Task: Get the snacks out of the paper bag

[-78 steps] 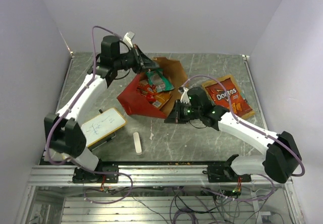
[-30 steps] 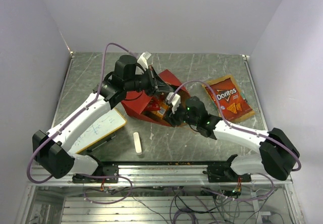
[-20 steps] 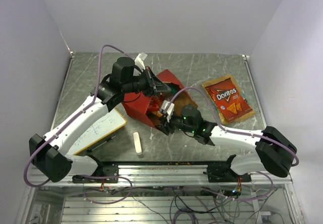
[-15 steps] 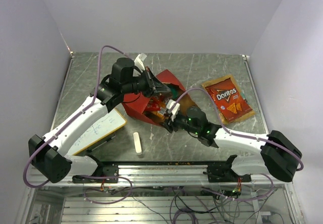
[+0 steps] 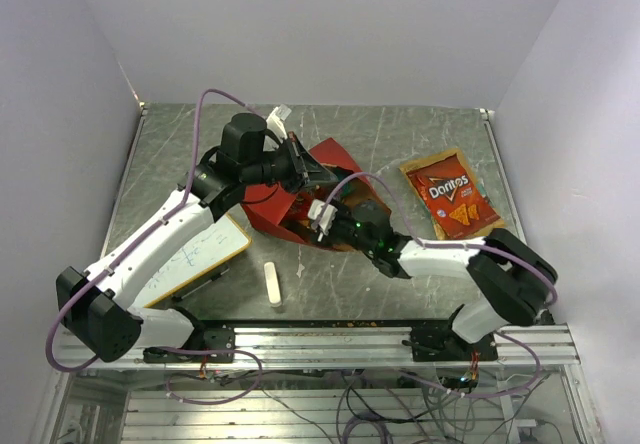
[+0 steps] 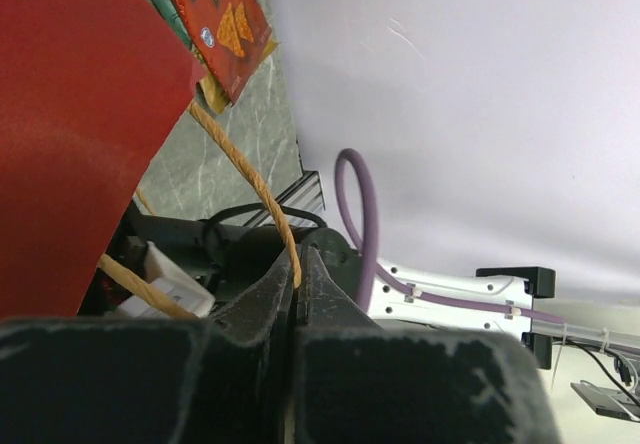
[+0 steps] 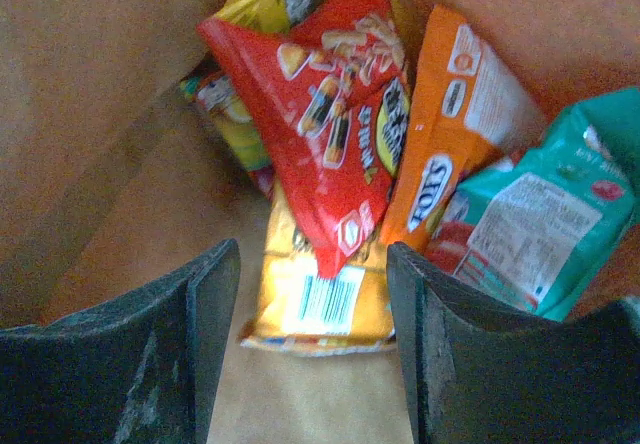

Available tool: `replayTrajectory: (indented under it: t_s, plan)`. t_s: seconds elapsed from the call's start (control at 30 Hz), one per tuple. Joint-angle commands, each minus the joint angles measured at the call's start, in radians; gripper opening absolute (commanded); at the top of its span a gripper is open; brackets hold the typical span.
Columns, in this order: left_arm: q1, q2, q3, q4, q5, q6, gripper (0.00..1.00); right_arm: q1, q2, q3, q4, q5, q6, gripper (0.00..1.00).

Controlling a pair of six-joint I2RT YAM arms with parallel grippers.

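The left gripper [image 6: 296,282] is pinched shut on the twisted tan paper handle [image 6: 243,172] of the tall paper bag, red outside and brown kraft inside [image 5: 268,204]. The cord runs out from between its dark fingers, and the bag's red wall stands to their left. The right gripper [image 7: 312,264] is inside the bag's mouth, its two black fingers [image 7: 205,334] spread wide and holding nothing. Just ahead of it the snacks lie on the brown floor:

- a red crinkly foil packet [image 7: 335,134] points a corner down between the fingers
- a yellow packet with a barcode [image 7: 320,309] lies under that corner
- an orange packet [image 7: 455,124] lies to the right of the red one
- a teal packet [image 7: 535,219] lies beyond the right finger

A red Doritos packet [image 5: 450,194] lies flat on the grey marbled table [image 5: 400,134], beyond the right arm and outside the bag.
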Motion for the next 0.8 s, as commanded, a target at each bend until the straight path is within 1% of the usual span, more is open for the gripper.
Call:
replayTrajectory:
  t_s: [0.0,0.2,0.27,0.33,0.37,0.4,0.43,0.47,0.53,0.67,0.77]
  plan:
    - [-0.009,0.006,0.050,0.003,0.017,0.014,0.07,-0.001,0.108,0.083,0.182,0.019,-0.060,0.60]
    - [-0.009,0.007,0.083,-0.053,0.013,0.047,0.07,-0.005,0.243,0.158,0.234,-0.027,-0.083,0.59]
    - [-0.008,0.001,0.073,-0.046,0.008,0.040,0.07,-0.006,0.273,0.187,0.225,-0.058,-0.085,0.58]
    - [-0.009,-0.006,0.052,-0.021,0.010,0.020,0.07,-0.006,0.301,0.202,0.244,-0.040,-0.059,0.54]
    - [-0.009,-0.010,0.039,-0.015,0.012,0.013,0.07,-0.008,0.312,0.206,0.263,-0.009,-0.027,0.51]
    - [-0.009,-0.013,0.034,-0.022,0.011,0.005,0.07,-0.015,0.314,0.213,0.262,0.007,-0.004,0.42]
    - [-0.008,-0.016,0.033,-0.041,-0.004,0.004,0.07,-0.024,0.304,0.219,0.247,0.008,0.014,0.30]
    - [-0.009,-0.019,0.035,-0.057,-0.015,0.006,0.07,-0.032,0.287,0.208,0.248,0.001,0.036,0.22]
    - [-0.007,-0.024,0.042,-0.067,-0.026,0.016,0.07,-0.048,0.248,0.178,0.265,-0.041,0.079,0.16]
    - [0.006,-0.026,0.059,-0.084,-0.040,0.034,0.07,-0.054,0.148,0.129,0.206,-0.095,0.138,0.04]
    - [0.012,-0.027,0.060,-0.092,-0.050,0.042,0.07,-0.055,0.058,0.084,0.144,-0.131,0.187,0.00]
